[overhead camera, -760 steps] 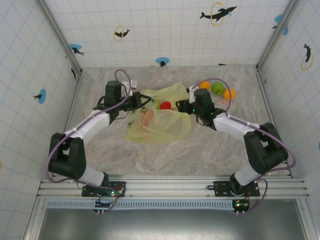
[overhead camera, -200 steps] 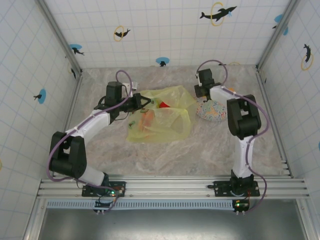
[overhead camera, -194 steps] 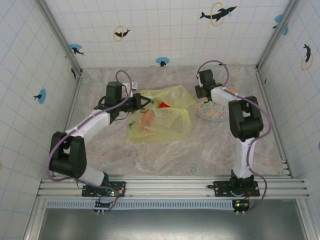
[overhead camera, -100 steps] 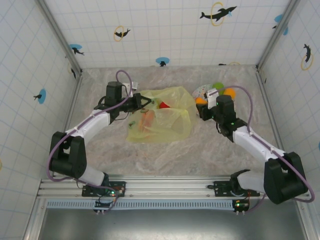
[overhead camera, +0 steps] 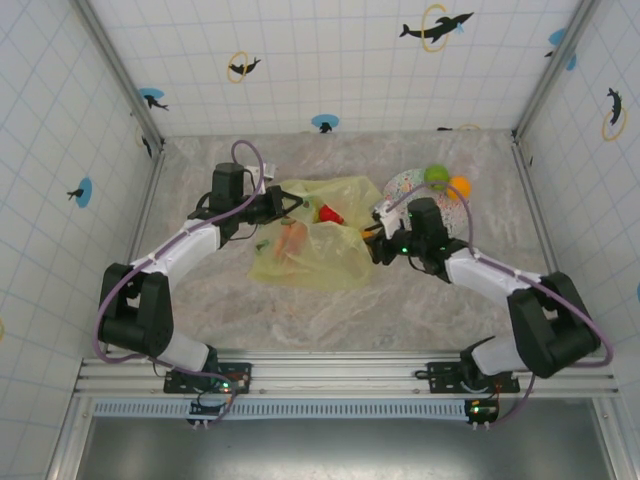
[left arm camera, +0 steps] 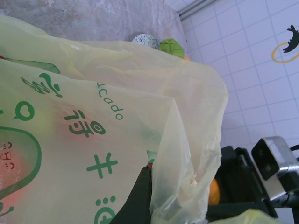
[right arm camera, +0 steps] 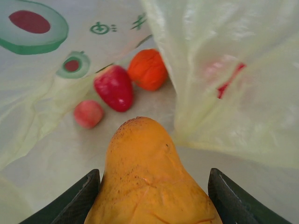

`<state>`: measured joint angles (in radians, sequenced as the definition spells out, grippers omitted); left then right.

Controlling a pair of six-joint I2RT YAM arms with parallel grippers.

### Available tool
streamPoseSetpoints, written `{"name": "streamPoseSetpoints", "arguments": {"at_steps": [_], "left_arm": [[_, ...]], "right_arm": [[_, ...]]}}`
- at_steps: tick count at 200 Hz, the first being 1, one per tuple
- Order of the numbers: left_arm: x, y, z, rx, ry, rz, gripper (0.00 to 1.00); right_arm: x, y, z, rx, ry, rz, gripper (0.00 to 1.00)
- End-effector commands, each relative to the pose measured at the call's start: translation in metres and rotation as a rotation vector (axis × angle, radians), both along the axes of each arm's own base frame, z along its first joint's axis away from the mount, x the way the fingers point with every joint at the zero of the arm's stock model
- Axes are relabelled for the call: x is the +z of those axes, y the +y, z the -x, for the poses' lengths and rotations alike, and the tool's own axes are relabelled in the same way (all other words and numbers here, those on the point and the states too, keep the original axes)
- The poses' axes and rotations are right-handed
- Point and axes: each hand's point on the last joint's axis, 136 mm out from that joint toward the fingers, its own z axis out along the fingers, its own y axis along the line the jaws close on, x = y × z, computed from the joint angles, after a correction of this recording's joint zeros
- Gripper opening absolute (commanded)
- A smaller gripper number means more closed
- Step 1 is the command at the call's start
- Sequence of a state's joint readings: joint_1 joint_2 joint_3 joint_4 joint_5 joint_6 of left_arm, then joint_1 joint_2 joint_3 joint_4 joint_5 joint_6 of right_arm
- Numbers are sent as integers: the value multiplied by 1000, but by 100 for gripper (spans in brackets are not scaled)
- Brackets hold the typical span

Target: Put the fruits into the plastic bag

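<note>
Plastic bag point(left arm camera: 117, 93) half hides left tool point(left arm camera: 142, 193) pinching it; right tool point(right arm camera: 154, 200) grips orange fruit point(right arm camera: 145, 158)

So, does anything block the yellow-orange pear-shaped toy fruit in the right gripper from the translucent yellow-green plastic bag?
Nothing visible does. The yellow-orange pear-shaped fruit faces the open mouth of the yellow-green plastic bag; the red apple and round orange fruit lie deeper inside.

The plastic bag point(left arm camera: 93, 116) spreads from 9 o'clock across the middle, its green print (an avocado face, the letters "cado") easy to read. At 6 o'clock the left gripper point(left arm camera: 144, 191) is clamped on a fold of it. At 12 o'clock a green fruit point(left arm camera: 171, 47) sits on a speckled plate point(left arm camera: 145, 40). At 5 o'clock the right gripper point(left arm camera: 217, 198) holds an orange fruit point(left arm camera: 213, 191).
</note>
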<state>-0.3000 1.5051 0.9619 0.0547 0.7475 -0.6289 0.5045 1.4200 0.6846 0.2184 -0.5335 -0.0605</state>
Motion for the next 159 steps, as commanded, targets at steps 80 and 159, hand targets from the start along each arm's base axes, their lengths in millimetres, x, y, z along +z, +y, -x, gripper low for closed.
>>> {"name": "streamPoseSetpoints", "arguments": {"at_steps": [80,159], "left_arm": [[20,0,2,-12,-48,38,0],[22,1,2,-3,-54,37,0]], "right_arm": [[-3,92,-21,64,-110,-18,51],[-28,101,-43,-185,-63,-110,59]]}}
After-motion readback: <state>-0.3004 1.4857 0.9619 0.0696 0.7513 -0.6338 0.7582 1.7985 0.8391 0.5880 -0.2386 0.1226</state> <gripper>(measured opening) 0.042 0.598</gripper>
